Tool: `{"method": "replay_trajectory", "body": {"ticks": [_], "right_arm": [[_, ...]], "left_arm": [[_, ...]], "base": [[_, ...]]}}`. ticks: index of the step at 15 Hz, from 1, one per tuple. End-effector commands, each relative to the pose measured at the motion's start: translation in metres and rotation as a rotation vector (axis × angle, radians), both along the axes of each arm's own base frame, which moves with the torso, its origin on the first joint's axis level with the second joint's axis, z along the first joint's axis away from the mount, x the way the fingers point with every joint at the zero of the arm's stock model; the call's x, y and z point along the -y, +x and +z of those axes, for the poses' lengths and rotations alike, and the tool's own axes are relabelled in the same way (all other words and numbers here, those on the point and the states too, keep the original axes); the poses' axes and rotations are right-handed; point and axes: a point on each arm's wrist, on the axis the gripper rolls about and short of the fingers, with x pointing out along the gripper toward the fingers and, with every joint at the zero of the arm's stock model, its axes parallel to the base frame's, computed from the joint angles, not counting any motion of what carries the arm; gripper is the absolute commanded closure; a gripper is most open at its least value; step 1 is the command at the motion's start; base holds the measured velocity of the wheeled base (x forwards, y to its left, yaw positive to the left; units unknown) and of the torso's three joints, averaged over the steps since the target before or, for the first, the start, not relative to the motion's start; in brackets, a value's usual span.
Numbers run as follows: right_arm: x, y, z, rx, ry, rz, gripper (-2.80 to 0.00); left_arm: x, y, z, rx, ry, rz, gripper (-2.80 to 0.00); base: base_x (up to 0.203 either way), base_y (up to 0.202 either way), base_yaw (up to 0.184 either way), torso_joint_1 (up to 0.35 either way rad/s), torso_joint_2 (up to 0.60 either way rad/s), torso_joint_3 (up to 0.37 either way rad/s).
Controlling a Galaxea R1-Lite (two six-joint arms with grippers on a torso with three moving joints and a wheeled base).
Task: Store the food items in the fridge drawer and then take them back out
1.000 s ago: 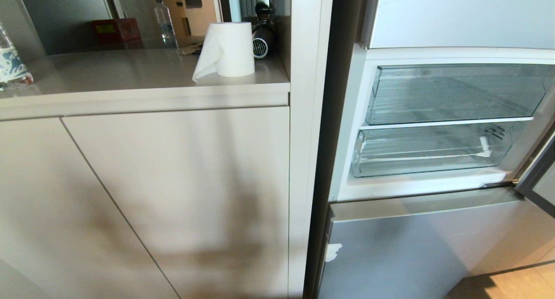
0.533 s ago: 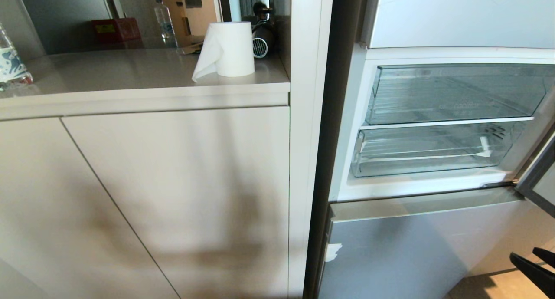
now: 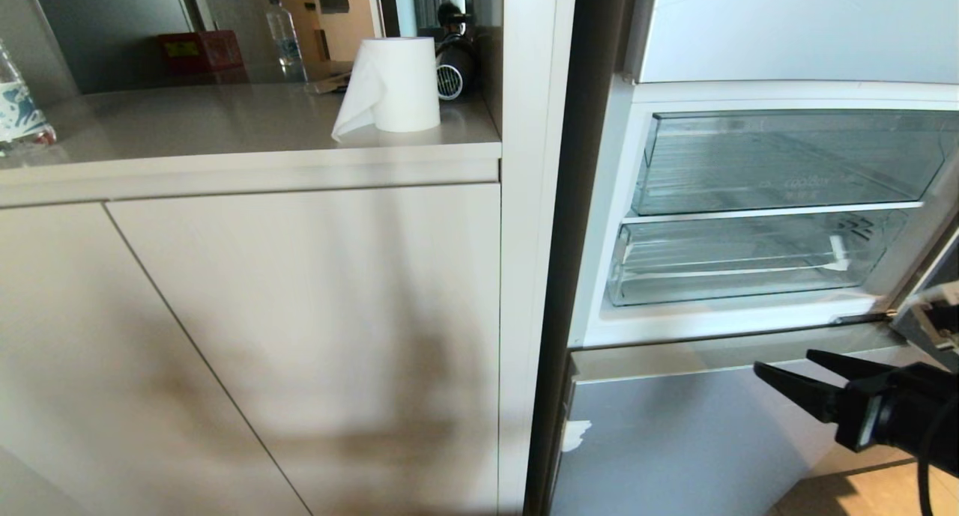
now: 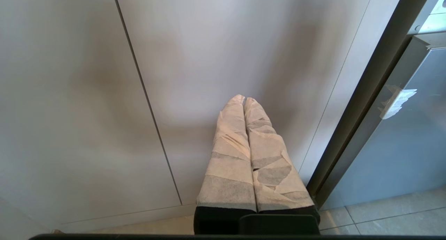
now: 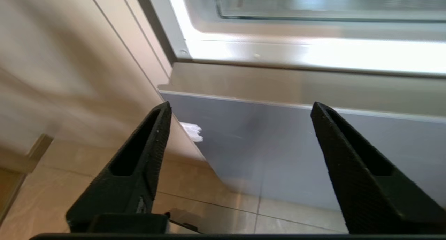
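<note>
The fridge stands open at the right of the head view. Its wide, shallow clear fridge drawer sits pushed in at the bottom of the compartment, under a taller clear bin. Both look bare inside, and the food items are out of view. My right gripper hangs open in front of the grey lower door, below the drawer, with nothing between its black fingers. The right wrist view shows the same wide gap of the right gripper. My left gripper, its fingers wrapped in tape, is shut and empty, low before the beige cabinet.
A beige counter with a paper towel roll and a water bottle lies left of the fridge. The open fridge door stands at the right edge, close to my right arm. Tiled floor lies below.
My right gripper has risen into the head view from the lower right corner and moved left toward the fridge front, its fingers spreading apart. Nothing else has moved.
</note>
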Motion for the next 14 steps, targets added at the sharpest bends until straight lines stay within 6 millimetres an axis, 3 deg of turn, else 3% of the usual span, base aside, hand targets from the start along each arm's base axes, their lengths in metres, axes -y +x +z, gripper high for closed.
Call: {"method": "replay_trajectory", "body": {"ticks": [1,6,9,14], "right_arm": [[-0.012,0.035,-0.023,-0.096,-0.010,0.034,-2.80],[-0.045,0.090,-0.037,0.091,-0.016,-0.026,-2.80],[-0.048,0.097,-0.027,0.178,-0.006,-0.082,-2.80],[-0.057,0.113,-0.031,0.187,0.007,-0.091,-2.80]], "left_arm": [[0.000,0.000,0.000,0.000,0.000,0.000,0.00],[0.000,0.000,0.000,0.000,0.000,0.000,0.00],[0.000,0.000,0.000,0.000,0.000,0.000,0.00],[0.000,0.000,0.000,0.000,0.000,0.000,0.00]], "base": [[0.000,0.000,0.000,0.000,0.00,0.000],[0.000,0.000,0.000,0.000,0.00,0.000],[0.000,0.000,0.000,0.000,0.00,0.000],[0.000,0.000,0.000,0.000,0.00,0.000]]}}
